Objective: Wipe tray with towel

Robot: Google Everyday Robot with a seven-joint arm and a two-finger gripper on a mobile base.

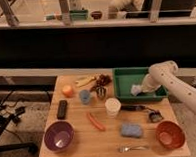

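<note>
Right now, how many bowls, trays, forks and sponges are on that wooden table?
Bowls: 2, a purple plastic bowl and a reddish-brown bowl.
Trays: 1, the green plastic tray, where the gripper sits at a pale towel.
Forks: 1, a silver metal fork.
Sponges: 1, a blue sponge.
Total: 5.

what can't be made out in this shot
- Camera view: the gripper is down in the green tray; the tray floor beneath is hidden by the towel and arm.
- Camera view: the dark cluster left of the tray is too blurred to name.
- Camera view: the arm is cut off by the right edge.
</note>
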